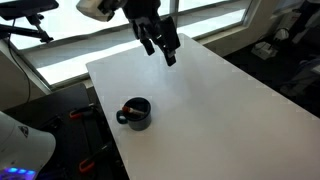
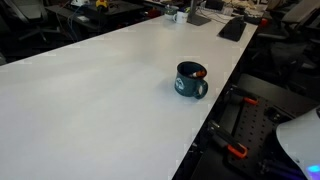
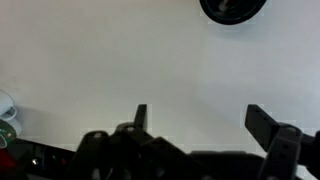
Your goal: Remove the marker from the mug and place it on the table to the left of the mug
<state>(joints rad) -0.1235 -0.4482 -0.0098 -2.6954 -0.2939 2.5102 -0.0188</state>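
In an exterior view, the mug (image 1: 135,114) sits toward the near left part of the table (image 1: 205,95), handle pointing left. Only a narrow strip of white lies between it and the left edge. The marker (image 1: 131,106) lies inside the mug, and only a short reddish length shows at the rim. Another exterior view shows the same: the mug (image 2: 190,81) stands upright close to a table (image 2: 90,95) edge, with a glimpse of the marker (image 2: 198,72) at its mouth.

Further right and farther back, the gripper (image 1: 161,52) hangs well above the table and well apart from the mug. In the wrist view the gripper (image 3: 203,120) has its jaws spread wide and holds nothing. The mug (image 3: 232,8) is cut off by the top edge there, and I cannot make out the marker.

The pull has not begun, and several things could go wrong:
- So little of the marker stands out that wide fingers could strike the rim and tip or push the mug.
- A grip that jams the marker against the inner wall could lift the mug with it.
- The landing spot left of the mug is close to the edge, so a round marker released there could roll off.
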